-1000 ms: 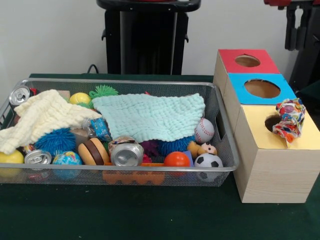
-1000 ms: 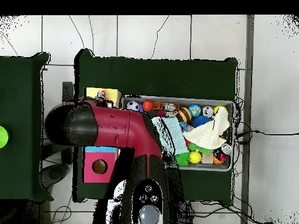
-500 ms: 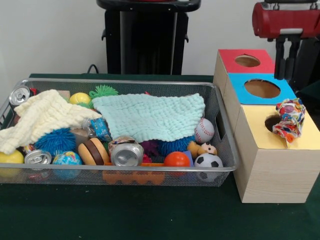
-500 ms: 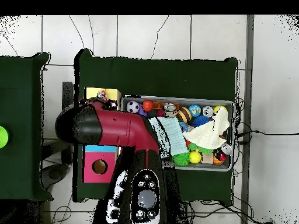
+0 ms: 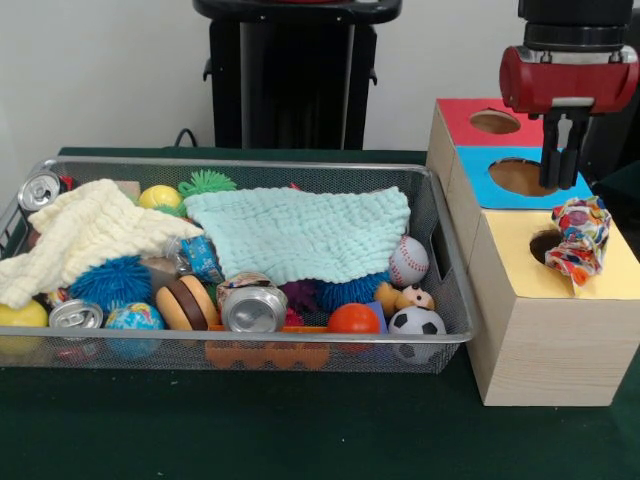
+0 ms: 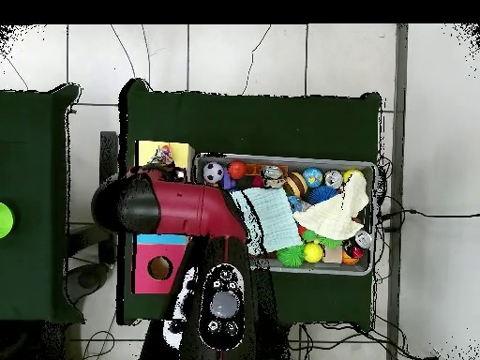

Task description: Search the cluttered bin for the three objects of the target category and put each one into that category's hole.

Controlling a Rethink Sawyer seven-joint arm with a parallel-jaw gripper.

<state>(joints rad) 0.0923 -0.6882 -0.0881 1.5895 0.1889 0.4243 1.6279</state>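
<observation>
A multicoloured cloth (image 5: 580, 240) lies crumpled at the round hole of the yellow-topped box (image 5: 615, 275), half over its edge; in the overhead view the cloth (image 6: 166, 153) is a small patch. My gripper (image 5: 560, 182) hangs above the blue-topped box (image 5: 480, 185), just behind the cloth and clear of it. It is closed, with nothing in it. In the wire bin (image 5: 455, 300), a mint-green cloth (image 5: 300, 232) is spread over the toys and a cream cloth (image 5: 85, 235) lies at the left. From above, my arm hides the gripper.
The red-topped box (image 5: 455, 120) stands behind the blue one. The bin holds several balls, crushed cans (image 5: 255, 308), a spiky blue ball (image 5: 112, 282) and other toys. Overhead, the red arm (image 6: 178, 206) covers the blue box and the bin's (image 6: 370, 169) left part.
The gripper has come down above the blue-topped box. The multicoloured cloth and the bin's contents have not moved.
</observation>
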